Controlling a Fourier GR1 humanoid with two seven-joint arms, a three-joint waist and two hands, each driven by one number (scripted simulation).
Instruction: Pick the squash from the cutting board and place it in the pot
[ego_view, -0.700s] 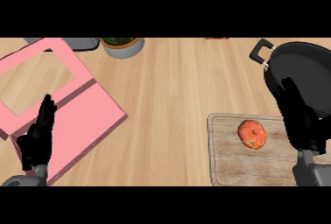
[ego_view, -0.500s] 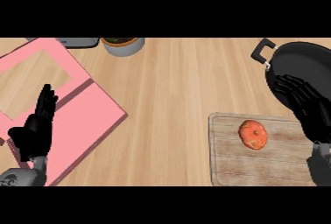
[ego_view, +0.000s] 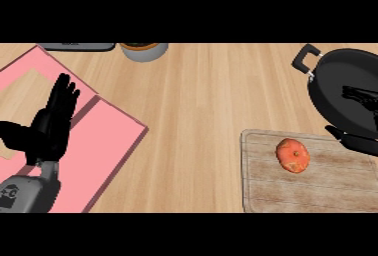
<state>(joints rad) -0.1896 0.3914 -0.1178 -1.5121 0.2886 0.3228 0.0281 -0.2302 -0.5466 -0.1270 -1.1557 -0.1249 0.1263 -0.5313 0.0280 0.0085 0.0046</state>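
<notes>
An orange squash (ego_view: 293, 155) lies on the wooden cutting board (ego_view: 325, 187) at the lower right. The black pot (ego_view: 334, 82), with a handle at its upper left, stands just beyond the board at the right edge. My right hand (ego_view: 359, 142) shows only partly at the right edge, dark against the pot's near rim, right of the squash and apart from it; its fingers (ego_view: 362, 95) look straight over the pot. My left hand (ego_view: 49, 125) rests open at the left, fingers up, over the pink mat.
A large pink mat (ego_view: 107, 132) covers the left of the wooden counter. A grey plant pot and a dark flat object (ego_view: 77, 46) sit at the far edge.
My right hand has slid to the right, now mostly past the view's edge. The left hand has risen a little and stays open. The squash has not moved.
</notes>
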